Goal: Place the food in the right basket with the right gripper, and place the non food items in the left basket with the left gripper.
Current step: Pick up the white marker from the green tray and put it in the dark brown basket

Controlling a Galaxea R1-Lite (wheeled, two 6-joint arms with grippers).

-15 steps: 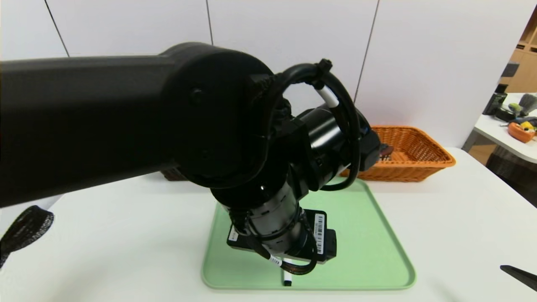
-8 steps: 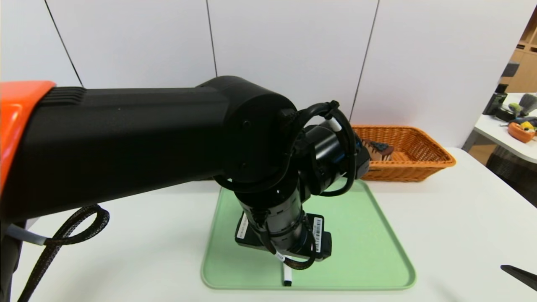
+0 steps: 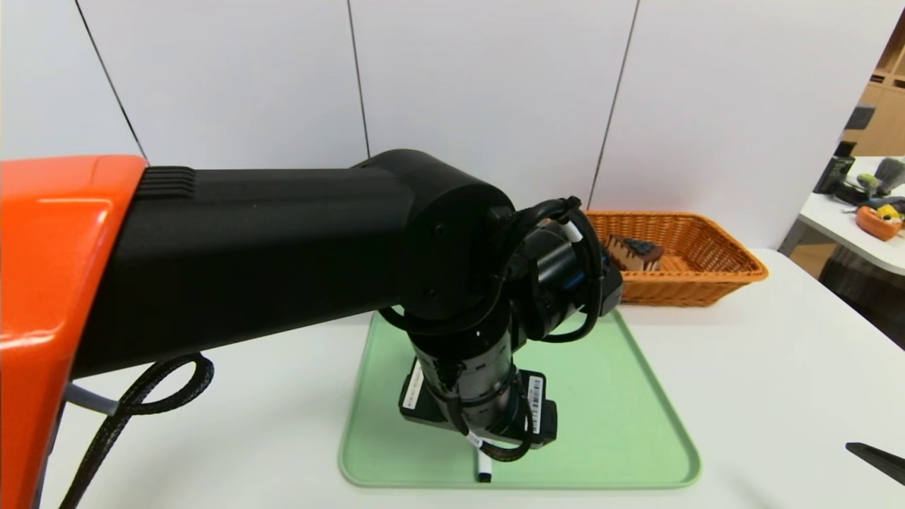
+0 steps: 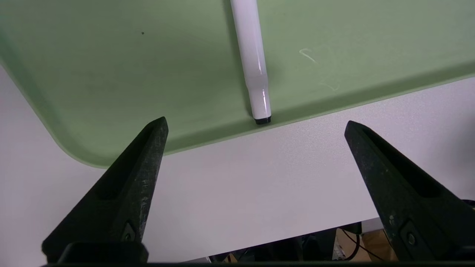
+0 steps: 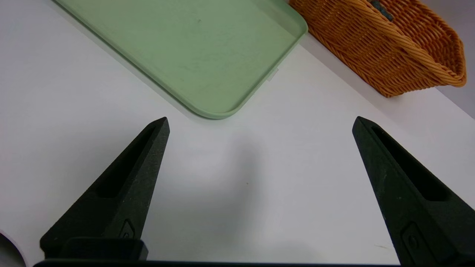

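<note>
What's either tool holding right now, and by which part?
Nothing. Left tool is open above the white marker on the green tray, not touching it. Right tool is open over bare table.

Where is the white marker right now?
The white marker lies on the green tray, its black tip against the tray's near rim. In the head view it shows just below the left gripper, which hangs open above it.
</note>
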